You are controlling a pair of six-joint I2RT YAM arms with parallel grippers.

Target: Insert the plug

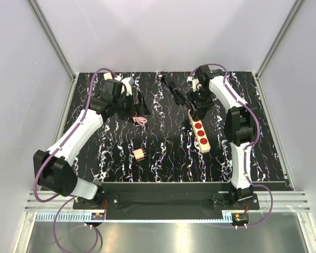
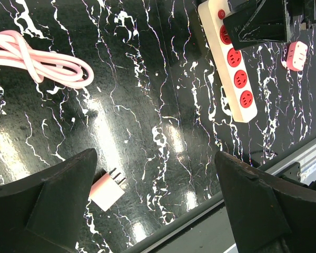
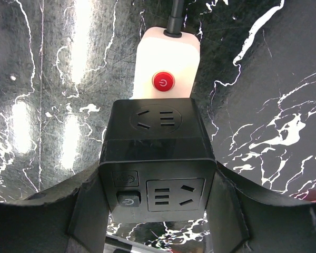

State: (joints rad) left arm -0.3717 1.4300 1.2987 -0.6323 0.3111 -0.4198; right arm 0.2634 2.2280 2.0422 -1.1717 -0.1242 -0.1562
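Observation:
The plug (image 3: 155, 158) is a black cube adapter with sockets on its faces. My right gripper (image 3: 155, 211) is shut on it, one finger (image 3: 83, 211) pressed on each side. It sits over the end of the white power strip (image 3: 167, 58), just below the strip's red button (image 3: 163, 81); I cannot tell whether its prongs are in. From above, the strip (image 1: 201, 136) lies slanted at centre right, with the right gripper (image 1: 196, 107) at its far end. My left gripper (image 1: 137, 105) hovers open over the table, nothing between its fingers (image 2: 52, 195).
A coiled pink cable (image 2: 42, 60) lies by the left gripper, and a small pink charger (image 2: 106, 190) rests on its side near the table's middle (image 1: 139, 154). Another small pink block (image 2: 296, 55) lies beyond the strip. The strip's black cord (image 1: 174, 87) trails toward the back.

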